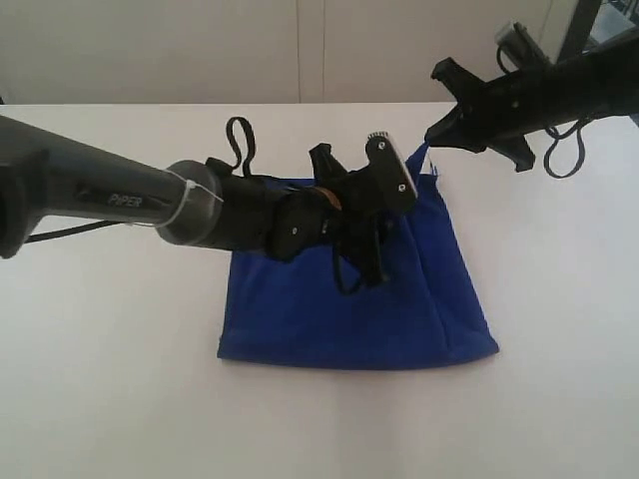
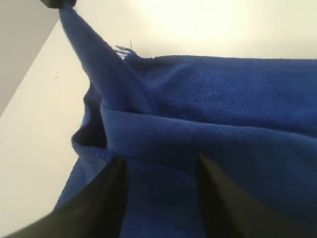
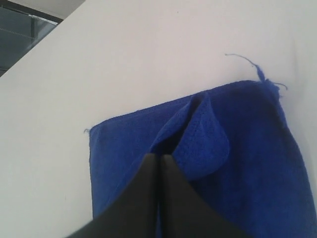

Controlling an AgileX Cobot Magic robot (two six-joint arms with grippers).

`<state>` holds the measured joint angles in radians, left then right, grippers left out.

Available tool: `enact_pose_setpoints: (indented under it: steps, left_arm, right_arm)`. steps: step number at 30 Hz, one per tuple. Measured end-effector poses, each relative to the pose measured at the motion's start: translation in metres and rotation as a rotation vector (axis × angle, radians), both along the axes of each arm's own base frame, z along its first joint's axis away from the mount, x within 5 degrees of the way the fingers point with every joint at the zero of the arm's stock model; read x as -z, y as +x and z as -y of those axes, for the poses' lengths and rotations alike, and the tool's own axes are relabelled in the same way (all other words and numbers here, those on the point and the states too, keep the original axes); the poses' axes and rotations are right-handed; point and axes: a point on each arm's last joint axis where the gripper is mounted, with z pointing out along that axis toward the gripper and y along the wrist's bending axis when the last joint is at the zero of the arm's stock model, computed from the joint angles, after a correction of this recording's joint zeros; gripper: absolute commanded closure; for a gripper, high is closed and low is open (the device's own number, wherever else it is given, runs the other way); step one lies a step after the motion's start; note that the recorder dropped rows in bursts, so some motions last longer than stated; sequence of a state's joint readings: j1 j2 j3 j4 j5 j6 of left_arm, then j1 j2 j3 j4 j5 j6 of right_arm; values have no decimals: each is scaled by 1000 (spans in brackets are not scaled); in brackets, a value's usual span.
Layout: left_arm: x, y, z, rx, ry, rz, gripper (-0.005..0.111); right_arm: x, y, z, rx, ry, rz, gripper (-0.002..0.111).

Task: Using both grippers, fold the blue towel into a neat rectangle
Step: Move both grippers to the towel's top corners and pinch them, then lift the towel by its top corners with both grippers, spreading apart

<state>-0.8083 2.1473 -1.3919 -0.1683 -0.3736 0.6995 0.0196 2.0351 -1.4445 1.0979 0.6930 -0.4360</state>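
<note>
Lying folded centrally on the white desk (image 1: pixel 120 379), the royal-blue soft fabric towel (image 1: pixel 399 299) has its far right corner pinched up by the right end effector (image 3: pixel 157 161); the left end effector (image 2: pixel 159 163) hangs above it, released.

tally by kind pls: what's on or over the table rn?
blue towel: 1
gripper: 2 (left gripper, right gripper)
Total: 3

Left end effector (image 1: pixel 357 160) spread apart, right end effector (image 3: pixel 158 159) pinched closed.
</note>
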Motion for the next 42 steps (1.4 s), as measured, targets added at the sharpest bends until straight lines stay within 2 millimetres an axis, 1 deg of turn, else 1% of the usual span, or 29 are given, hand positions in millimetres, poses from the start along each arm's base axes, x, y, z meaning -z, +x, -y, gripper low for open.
enact_pose_setpoints:
  steps: [7,10,13,16,19,24,30,37,39,42]
  left_arm:
    - [10,1,2,0,17,-34,57]
    - [19,2,2,-1,30,-46,57]
    - [26,3,3,-4,28,-29,57]
    - [27,4,4,0,29,-4,58]
    - [27,5,3,-9,26,7,65]
    - [27,6,3,-19,28,16,87]
    - [27,7,2,-24,26,16,107]
    - [25,6,2,-19,33,5,107]
    - [17,3,1,-18,32,-23,107]
    - [-2,-2,-2,-30,13,-108,107]
  right_arm:
    - [0,0,0,-2,1,-1,108]
    - [0,0,0,-2,1,-1,108]
    - [0,0,0,-5,3,-3,108]
    - [0,-1,-1,-8,4,-5,108]
    - [0,-1,-1,-9,5,-5,108]
    - [0,-1,-1,-10,3,-5,108]
    - [0,-1,-1,-11,1,-5,108]
    - [1,-1,-1,-20,-6,-7,108]
    - [1,-2,-1,-34,-16,-1,108]
    - [1,-3,-1,-98,-56,44,108]
